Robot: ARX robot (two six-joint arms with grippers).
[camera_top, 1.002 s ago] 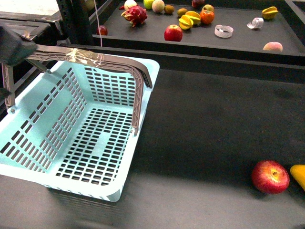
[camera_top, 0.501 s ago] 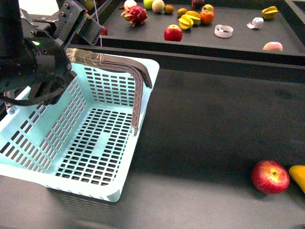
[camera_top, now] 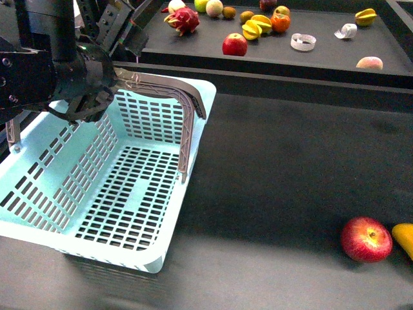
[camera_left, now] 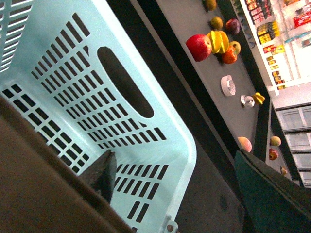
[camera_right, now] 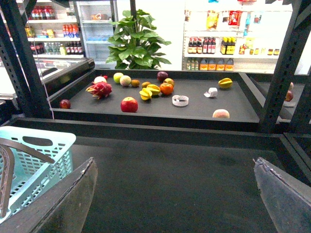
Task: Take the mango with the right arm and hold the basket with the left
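Note:
The mango lies at the table's right edge, half cut off, next to a red apple. The turquoise basket stands at the left, empty, with its taped handle raised. My left gripper is open, just above and behind that handle. In the left wrist view its jaws stand wide apart over the basket's rim, with the brown handle against one finger. My right gripper is open and empty above bare table. It does not show in the front view.
A raised black shelf at the back holds a dragon fruit, a red apple, star fruits, a peach and tape rolls. Dark table lies between basket and apple. Black rack posts stand at the sides.
My left arm has come in from the left and moved down and right, over the basket's taped handle. The basket, apple and mango have not moved.

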